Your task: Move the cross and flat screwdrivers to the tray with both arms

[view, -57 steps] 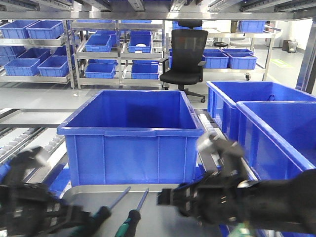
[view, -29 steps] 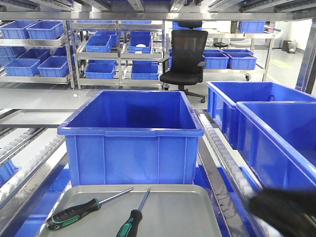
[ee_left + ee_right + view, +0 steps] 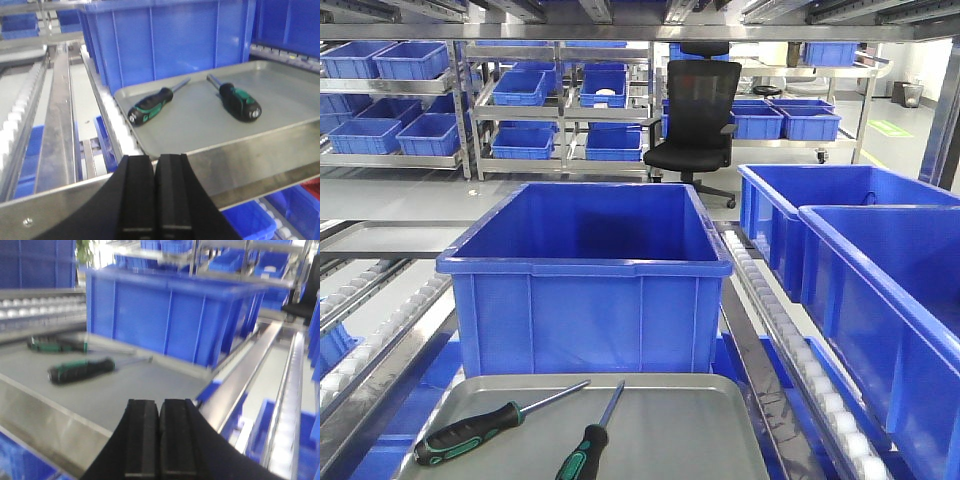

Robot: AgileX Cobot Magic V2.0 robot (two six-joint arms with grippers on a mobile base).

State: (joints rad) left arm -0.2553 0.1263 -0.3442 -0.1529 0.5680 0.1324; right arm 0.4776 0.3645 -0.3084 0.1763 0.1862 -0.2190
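Shelving racks (image 3: 560,100) loaded with small blue bins fill the back of the room, with a black office chair (image 3: 698,115) standing in front of them. Nearer, a deep blue bin (image 3: 585,285) sits in the middle of the roller lane, and two more large blue bins (image 3: 860,260) stand to its right.

Just in front of the middle bin lies the tray (image 3: 680,430), a wide shallow pan of dull grey metal with rounded corners and a low rim. Both screwdrivers rest inside it, near its left half, free of any grip. The longer screwdriver (image 3: 485,425) lies slantwise on the left, handle toward the near left corner, shaft pointing up and to the right. The shorter screwdriver (image 3: 588,445) lies just beside it to the right, handle toward the camera, shaft pointing at the bin. Their shafts lean toward each other but stay apart.

The left tool (image 3: 155,197) hangs off the tray's near left corner, its two black pads pressed flat together with nothing between them. The right tool (image 3: 160,440), seen in a blurred view, sits off the tray's opposite side, pads likewise closed together and empty.
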